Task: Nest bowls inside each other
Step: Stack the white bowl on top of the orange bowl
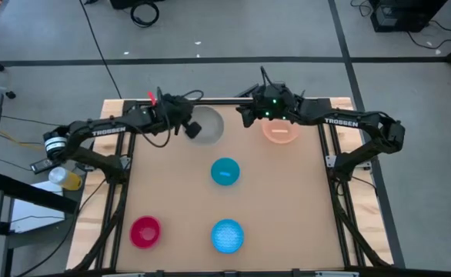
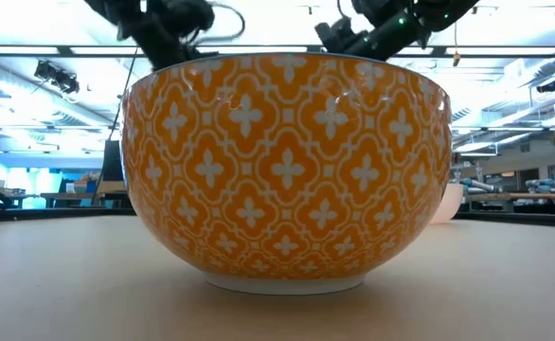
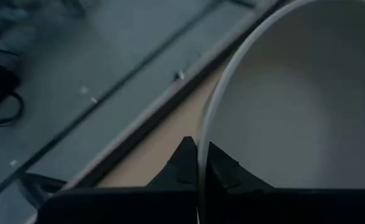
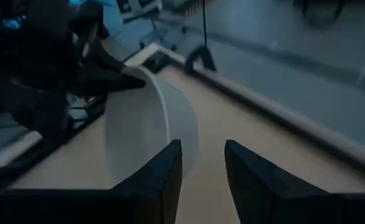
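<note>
My left gripper (image 1: 188, 128) is at the table's far side, shut on the rim of the white-grey bowl (image 1: 206, 127), which shows tilted in the right wrist view (image 4: 148, 130). My right gripper (image 1: 247, 117) hovers open just right of that bowl, with nothing between its fingers (image 4: 202, 146). The peach-orange bowl (image 1: 281, 131) rests on its base below my right arm. The teal-blue bowl (image 1: 225, 171) stands at the table's middle. The glittery light blue bowl (image 1: 227, 235) and the magenta-red bowl (image 1: 145, 231) stand near the front edge. My left gripper pinches the white-grey bowl's rim (image 3: 202, 134) on the side toward the table's left, one finger (image 3: 182, 162) outside the wall and the other inside. The fingers come slanting down from the left. The bowl is tipped steeply; whether it is clear of the table I cannot tell.
An orange-patterned bowl (image 2: 287, 161) fills the low view and hides most of the table behind it. A metal bar (image 1: 225, 100) runs along the far edge just behind both grippers. Bare tabletop (image 1: 287, 200) lies to the right of the teal-blue bowl.
</note>
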Robot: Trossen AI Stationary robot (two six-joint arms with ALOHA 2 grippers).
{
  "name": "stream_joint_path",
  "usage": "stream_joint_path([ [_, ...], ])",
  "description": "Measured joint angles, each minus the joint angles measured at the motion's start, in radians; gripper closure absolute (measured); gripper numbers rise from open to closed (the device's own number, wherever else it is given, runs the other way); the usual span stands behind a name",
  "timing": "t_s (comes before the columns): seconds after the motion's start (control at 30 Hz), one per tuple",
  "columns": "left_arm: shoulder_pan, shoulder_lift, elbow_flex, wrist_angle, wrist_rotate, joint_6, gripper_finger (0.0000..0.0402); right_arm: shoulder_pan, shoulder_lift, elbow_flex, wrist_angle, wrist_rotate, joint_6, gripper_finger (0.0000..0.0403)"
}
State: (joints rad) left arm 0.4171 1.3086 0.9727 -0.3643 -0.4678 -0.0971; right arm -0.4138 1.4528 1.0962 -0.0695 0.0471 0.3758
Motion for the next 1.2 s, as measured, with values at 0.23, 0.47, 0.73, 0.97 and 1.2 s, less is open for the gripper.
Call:
stream_joint_path([
  [0.23, -0.052, 0.038, 0.071, 0.008, -0.066, -0.106, 0.0401, 0.112, 0.033, -0.001, 0.051, 0.302, -0.436, 0.0255],
  [0.47, -0.051, 0.042, 0.071, 0.024, -0.073, -0.101, 0.0401, 0.159, 0.036, 0.000, 0.120, 0.276, -0.449, 0.0222],
  [0.73, -0.073, 0.042, 0.071, 0.133, -0.064, -0.049, 0.0400, 0.135, 0.103, 0.000, 0.189, 0.273, -0.327, 0.0208],
  [0.97, -0.094, 0.044, 0.069, 0.148, -0.057, -0.038, 0.0398, 0.121, 0.119, 0.001, 0.164, 0.266, -0.213, 0.0250],
  [1.2, -0.093, 0.040, 0.072, 0.049, -0.048, -0.111, 0.0398, 0.169, 0.065, 0.000, 0.187, 0.385, -0.306, 0.0294],
])
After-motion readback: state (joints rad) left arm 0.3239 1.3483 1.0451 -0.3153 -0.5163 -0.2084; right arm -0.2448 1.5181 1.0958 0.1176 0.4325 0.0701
